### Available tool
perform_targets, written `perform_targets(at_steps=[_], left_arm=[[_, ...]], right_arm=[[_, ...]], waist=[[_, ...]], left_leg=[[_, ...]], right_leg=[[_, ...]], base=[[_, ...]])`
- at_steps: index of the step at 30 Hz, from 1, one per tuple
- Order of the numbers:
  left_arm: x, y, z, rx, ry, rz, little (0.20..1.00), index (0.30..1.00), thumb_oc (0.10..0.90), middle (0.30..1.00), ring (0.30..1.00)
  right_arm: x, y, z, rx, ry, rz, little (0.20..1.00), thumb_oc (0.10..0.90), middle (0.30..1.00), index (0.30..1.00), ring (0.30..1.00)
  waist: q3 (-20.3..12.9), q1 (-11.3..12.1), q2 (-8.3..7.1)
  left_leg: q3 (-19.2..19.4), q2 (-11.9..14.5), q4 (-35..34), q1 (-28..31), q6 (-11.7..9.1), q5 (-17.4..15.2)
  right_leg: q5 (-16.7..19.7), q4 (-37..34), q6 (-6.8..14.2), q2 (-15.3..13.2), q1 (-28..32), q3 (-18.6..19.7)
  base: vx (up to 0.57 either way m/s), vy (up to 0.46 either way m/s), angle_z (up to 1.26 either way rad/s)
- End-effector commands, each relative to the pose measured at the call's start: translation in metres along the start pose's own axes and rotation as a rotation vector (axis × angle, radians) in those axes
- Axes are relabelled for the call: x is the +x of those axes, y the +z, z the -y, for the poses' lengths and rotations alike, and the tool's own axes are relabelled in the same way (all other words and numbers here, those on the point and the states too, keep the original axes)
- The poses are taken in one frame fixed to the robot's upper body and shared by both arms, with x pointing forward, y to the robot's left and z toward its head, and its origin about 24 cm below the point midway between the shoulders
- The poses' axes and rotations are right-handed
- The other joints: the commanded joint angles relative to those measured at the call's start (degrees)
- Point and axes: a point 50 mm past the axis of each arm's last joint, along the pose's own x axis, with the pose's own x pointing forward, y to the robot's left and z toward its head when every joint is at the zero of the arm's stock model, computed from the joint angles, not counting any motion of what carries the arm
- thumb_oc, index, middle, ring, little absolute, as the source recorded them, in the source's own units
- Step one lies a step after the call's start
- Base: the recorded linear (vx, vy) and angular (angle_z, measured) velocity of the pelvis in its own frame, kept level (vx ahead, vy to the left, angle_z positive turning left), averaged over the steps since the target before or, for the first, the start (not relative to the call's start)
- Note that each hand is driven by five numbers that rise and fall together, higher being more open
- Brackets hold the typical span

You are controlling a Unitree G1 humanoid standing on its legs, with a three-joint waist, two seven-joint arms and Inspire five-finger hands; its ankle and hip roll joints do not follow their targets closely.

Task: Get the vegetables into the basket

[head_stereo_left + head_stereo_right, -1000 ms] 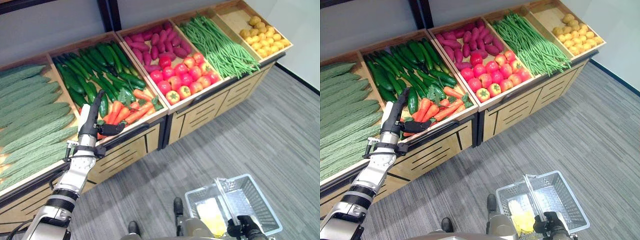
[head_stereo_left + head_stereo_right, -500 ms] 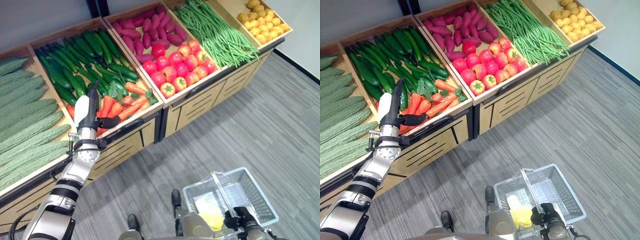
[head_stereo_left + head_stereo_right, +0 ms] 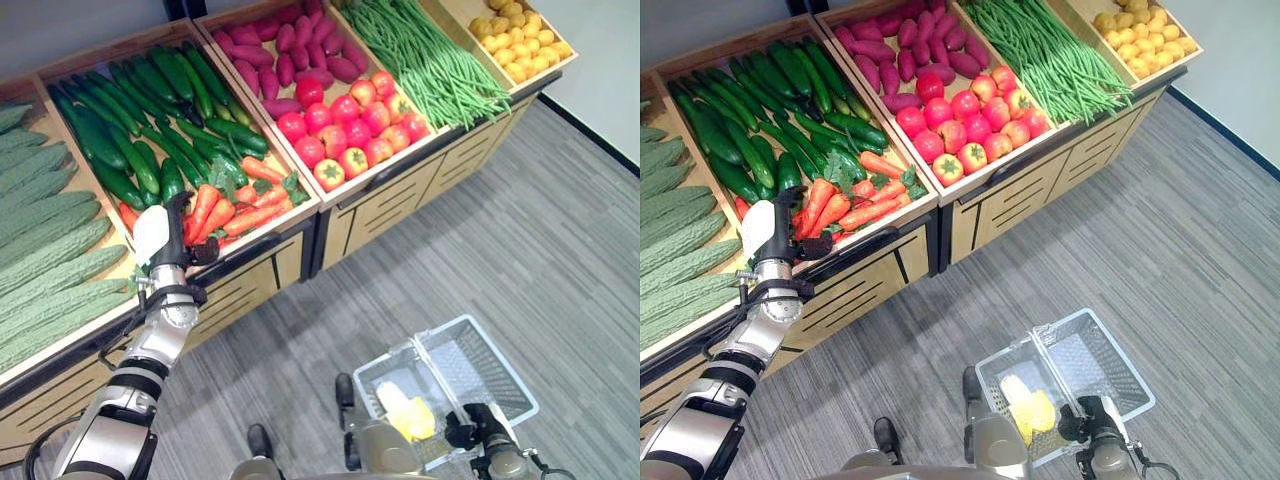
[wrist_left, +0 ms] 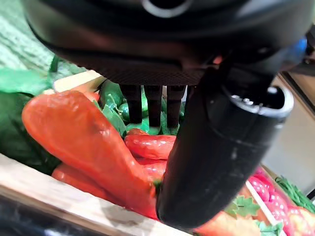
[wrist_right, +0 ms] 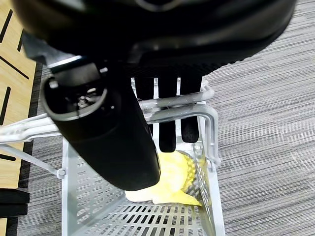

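Wooden produce bins (image 3: 300, 215) before you, your left hand (image 3: 160, 232) at the carrots (image 3: 235, 210) near the front edge, fingers bent at the tips, grip unclear, right hand (image 3: 1090, 420) curled round the basket handle (image 5: 172, 105), basket (image 3: 500, 370) partly cut off.

A grey striped carpet (image 3: 520, 230) covers the floor. A long wooden display stand (image 3: 390, 200) with slatted front panels runs diagonally across the room, divided into open bins. Behind it stands a pale grey wall (image 3: 70, 25), with a dark skirting (image 3: 1230, 120) at the right.
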Motion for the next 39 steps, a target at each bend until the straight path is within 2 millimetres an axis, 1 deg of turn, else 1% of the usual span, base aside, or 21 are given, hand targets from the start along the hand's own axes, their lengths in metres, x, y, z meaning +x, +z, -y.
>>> perform_targets(at_steps=[1,8,9,13,15,16,18,20,21,22,26,27,28,29,30,32,34,35,36,38,39], left_arm=[[0.037,0.048,-0.020,0.007,0.103,0.162,0.300,0.300,0.400,0.300,0.300],[0.037,0.053,-0.022,0.002,0.124,0.188,0.300,0.300,0.400,0.300,0.300],[0.041,0.055,-0.027,0.006,0.151,0.194,0.300,0.300,0.400,0.300,0.300],[0.045,0.059,-0.037,-0.007,0.200,0.199,0.300,0.300,0.400,0.300,0.300],[0.048,0.071,-0.051,-0.088,0.275,0.238,0.300,0.300,0.400,0.300,0.300],[0.048,0.071,-0.051,-0.088,0.275,0.237,0.300,0.300,0.400,0.300,0.300],[0.047,0.084,-0.061,-0.168,0.319,0.291,0.300,0.300,0.400,0.300,0.300],[0.044,0.092,-0.069,-0.256,0.349,0.321,0.300,0.300,0.400,0.300,0.300],[0.040,0.097,-0.072,-0.336,0.363,0.339,0.300,0.300,0.400,0.300,0.300],[0.040,0.097,-0.072,-0.337,0.363,0.338,0.300,0.300,0.400,0.300,0.300],[0.025,0.102,-0.074,-0.531,0.316,0.369,0.300,0.300,0.400,0.300,0.300],[0.025,0.102,-0.074,-0.531,0.315,0.368,0.300,0.300,0.400,0.300,0.300],[0.017,0.095,-0.073,-0.598,0.274,0.368,0.300,0.300,0.400,0.300,0.300],[0.017,0.095,-0.074,-0.599,0.274,0.367,0.300,0.300,0.400,0.300,0.300],[0.011,0.094,-0.073,-0.654,0.216,0.389,0.300,0.300,0.400,0.300,0.300],[0.002,0.085,-0.072,-0.702,0.179,0.378,0.300,0.300,0.400,0.300,0.300],[-0.016,0.075,-0.071,-0.767,0.075,0.390,0.300,0.300,0.400,0.300,0.300],[-0.019,0.072,-0.072,-0.763,0.061,0.389,0.300,0.300,0.400,0.300,0.300],[-0.031,0.065,-0.072,-0.758,-0.011,0.400,0.300,0.300,0.400,0.300,0.300],[-0.039,0.060,-0.071,-0.737,-0.057,0.399,0.300,0.300,0.400,0.300,0.300],[-0.039,0.060,-0.071,-0.737,-0.057,0.399,0.300,0.300,0.400,0.300,0.300]], right_arm=[[0.001,-0.002,0.021,-0.048,-0.081,0.029,0.300,0.400,0.300,0.300,0.300],[-0.002,-0.007,0.016,-0.050,-0.062,0.017,0.300,0.400,0.300,0.300,0.300],[-0.002,-0.010,0.016,-0.056,-0.064,0.006,0.300,0.400,0.300,0.300,0.300],[-0.003,-0.012,0.015,-0.065,-0.057,0.001,0.300,0.400,0.300,0.300,0.300],[-0.003,-0.014,0.016,-0.065,-0.063,-0.011,0.300,0.400,0.300,0.300,0.300],[-0.003,-0.014,0.016,-0.065,-0.063,-0.011,0.300,0.400,0.300,0.300,0.300],[-0.003,-0.016,0.016,-0.065,-0.061,-0.019,0.300,0.400,0.300,0.300,0.300],[-0.004,-0.018,0.015,-0.062,-0.060,-0.027,0.300,0.400,0.300,0.300,0.300],[-0.005,-0.020,0.014,-0.060,-0.058,-0.039,0.300,0.400,0.300,0.300,0.300],[-0.005,-0.021,0.015,-0.060,-0.058,-0.039,0.300,0.400,0.300,0.300,0.300],[-0.005,-0.023,0.017,-0.044,-0.063,-0.054,0.300,0.400,0.300,0.300,0.300],[-0.005,-0.023,0.017,-0.045,-0.063,-0.054,0.300,0.400,0.300,0.300,0.300],[-0.005,-0.023,0.019,-0.029,-0.067,-0.053,0.300,0.400,0.300,0.300,0.300],[-0.005,-0.024,0.019,-0.030,-0.067,-0.053,0.300,0.400,0.300,0.300,0.300],[-0.005,-0.025,0.021,-0.017,-0.071,-0.058,0.300,0.400,0.300,0.300,0.300],[-0.006,-0.027,0.021,-0.012,-0.066,-0.066,0.300,0.400,0.300,0.300,0.300],[-0.007,-0.029,0.024,0.000,-0.066,-0.072,0.300,0.400,0.300,0.300,0.300],[-0.007,-0.030,0.024,0.001,-0.064,-0.073,0.300,0.400,0.300,0.300,0.300],[-0.007,-0.031,0.024,0.009,-0.054,-0.077,0.300,0.400,0.300,0.300,0.300],[-0.008,-0.031,0.022,0.017,-0.043,-0.071,0.300,0.400,0.300,0.300,0.300],[-0.008,-0.031,0.022,0.016,-0.042,-0.071,0.300,0.400,0.300,0.300,0.300]], waist=[[-2.82,0.15,-0.15],[-3.69,0.19,-0.12],[-3.99,0.23,-0.08],[-4.66,0.15,-0.01],[-5.17,0.37,0.09],[-5.18,0.33,0.10],[-5.46,0.45,0.17],[-5.74,0.62,0.19],[-6.05,0.79,0.19],[-6.06,0.76,0.22],[-6.26,1.62,0.44],[-6.31,1.54,0.45],[-6.24,1.91,0.54],[-6.28,1.86,0.56],[-6.28,2.15,0.65],[-6.31,2.50,0.71],[-6.27,3.27,0.89],[-6.33,3.36,0.94],[-6.20,3.93,1.01],[-6.17,4.17,0.96],[-6.19,4.15,0.95]], left_leg=[[-4.84,3.35,0.05,0.75,-2.26,0.76],[-4.82,3.26,0.05,1.86,-2.32,0.19],[-4.88,3.23,0.05,2.07,-2.34,0.10],[-5.00,3.14,0.05,2.56,-2.35,-0.07],[-5.23,3.03,0.05,2.74,-2.29,-0.17],[-5.24,3.02,0.05,2.75,-2.29,-0.17],[-5.51,2.95,0.05,2.80,-2.25,-0.27],[-5.69,2.83,0.05,2.91,-2.18,-0.34],[-5.92,2.68,0.05,2.96,-2.14,-0.44],[-5.94,2.68,0.05,2.95,-2.13,-0.44],[-6.74,2.29,0.05,2.70,-1.91,-0.41],[-6.79,2.28,0.05,2.68,-1.90,-0.40],[-7.21,2.09,0.05,2.52,-1.79,-0.30],[-7.23,2.09,0.05,2.52,-1.79,-0.30],[-7.42,1.97,0.05,2.39,-1.71,-0.25],[-7.56,1.84,0.05,2.43,-1.65,-0.23],[-7.92,1.67,0.05,2.41,-1.49,-0.17],[-7.98,1.59,0.05,2.42,-1.46,-0.15],[-8.24,1.48,0.05,2.29,-1.36,-0.03],[-8.30,1.36,0.05,2.36,-1.27,-0.07],[-8.30,1.35,0.05,2.37,-1.26,-0.07]], right_leg=[[-2.04,-0.04,7.00,-4.11,3.93,0.94],[-2.48,-0.04,7.07,-4.20,5.37,0.56],[-2.52,-0.04,7.11,-4.22,5.62,0.48],[-2.73,-0.04,7.05,-4.32,6.32,0.16],[-2.87,-0.04,7.04,-4.49,6.80,-0.12],[-2.88,-0.04,7.04,-4.50,6.82,-0.14],[-2.94,-0.04,7.10,-4.66,7.07,-0.43],[-2.99,-0.04,7.07,-4.83,7.33,-0.66],[-3.05,-0.04,7.05,-5.07,7.66,-0.93],[-3.05,-0.04,7.05,-5.08,7.67,-0.95],[-3.07,-0.04,6.99,-5.56,8.10,-1.79],[-3.07,-0.04,7.00,-5.57,8.11,-1.83],[-3.02,-0.04,6.96,-5.74,8.25,-2.10],[-3.03,-0.04,6.96,-5.75,8.26,-2.12],[-2.98,-0.04,6.99,-5.89,8.35,-2.29],[-2.90,-0.04,6.98,-6.04,8.50,-2.57],[-2.90,-0.04,6.88,-6.30,8.78,-2.87],[-2.88,-0.04,6.86,-6.35,8.84,-2.91],[-2.89,-0.04,6.80,-6.45,9.02,-3.11],[-2.84,-0.04,6.77,-6.56,9.11,-3.21],[-2.84,-0.04,6.78,-6.57,9.12,-3.21]], base=[[0.00,0.000,0.00],[0.00,0.000,0.00],[0.00,0.000,0.00],[0.00,0.000,0.00],[0.00,0.000,0.00],[0.00,0.020,0.04],[0.00,0.016,0.04],[-0.01,0.020,0.07],[-0.01,0.017,0.08],[-0.01,0.019,0.09],[-0.01,0.021,0.06],[-0.04,0.026,0.07],[-0.02,0.014,0.10],[-0.03,0.024,0.13],[-0.02,0.013,0.13],[-0.02,0.017,0.13],[-0.03,0.028,0.08],[-0.04,0.024,0.09],[-0.04,0.013,0.18],[-0.03,0.012,0.14],[-0.02,0.010,0.11]])
